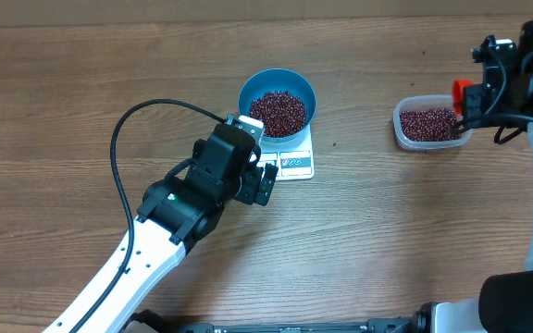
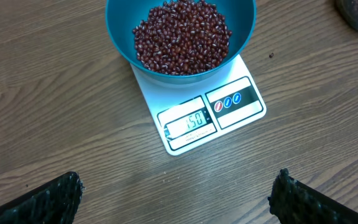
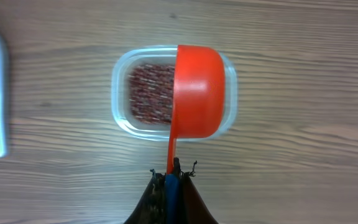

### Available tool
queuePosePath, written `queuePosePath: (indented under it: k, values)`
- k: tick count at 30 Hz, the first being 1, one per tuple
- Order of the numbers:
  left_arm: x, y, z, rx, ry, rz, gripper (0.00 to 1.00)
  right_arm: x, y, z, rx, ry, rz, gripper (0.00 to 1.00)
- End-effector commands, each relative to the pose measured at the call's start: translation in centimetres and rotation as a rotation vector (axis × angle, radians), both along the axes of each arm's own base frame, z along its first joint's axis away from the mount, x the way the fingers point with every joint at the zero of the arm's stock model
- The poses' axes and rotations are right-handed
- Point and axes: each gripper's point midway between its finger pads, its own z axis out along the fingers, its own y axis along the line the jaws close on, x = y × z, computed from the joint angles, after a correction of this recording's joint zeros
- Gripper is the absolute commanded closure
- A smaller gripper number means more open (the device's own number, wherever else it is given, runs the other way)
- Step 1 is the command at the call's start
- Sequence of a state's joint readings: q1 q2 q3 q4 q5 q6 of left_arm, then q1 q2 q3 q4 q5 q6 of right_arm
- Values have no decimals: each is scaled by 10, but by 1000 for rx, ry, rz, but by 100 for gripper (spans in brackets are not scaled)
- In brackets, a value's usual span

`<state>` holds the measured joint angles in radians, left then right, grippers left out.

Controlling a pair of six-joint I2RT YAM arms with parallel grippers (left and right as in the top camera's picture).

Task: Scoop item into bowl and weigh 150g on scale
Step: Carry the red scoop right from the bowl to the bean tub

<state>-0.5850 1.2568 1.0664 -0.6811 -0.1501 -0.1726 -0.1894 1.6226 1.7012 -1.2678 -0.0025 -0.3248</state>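
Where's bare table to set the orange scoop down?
Bare table lies between the scale and the clear tub, and left of the bowl. Crowded: beside the scale's display end, where the open left gripper hangs, and over the tub, where the right gripper holds the scoop.

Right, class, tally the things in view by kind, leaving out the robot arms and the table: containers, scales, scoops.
Containers: 2, the blue bowl and the clear tub
Scale: 1
Orange scoop: 1
Total: 4
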Motion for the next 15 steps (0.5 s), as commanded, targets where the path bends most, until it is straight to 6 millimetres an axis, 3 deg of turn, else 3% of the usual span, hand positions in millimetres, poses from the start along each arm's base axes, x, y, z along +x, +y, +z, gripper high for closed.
queuePosePath:
  k: [1, 10, 15]
  values:
    - [-1, 1, -2, 6, 5, -13, 0, 0, -13, 15, -153, -17, -15, 96]
    - [-1, 0, -2, 6, 5, -13, 0, 5, 3, 18, -198, -27, 18, 96]
    - [-1, 1, -2, 6, 5, -13, 0, 11, 0, 18, -84, -79, -207, 96]
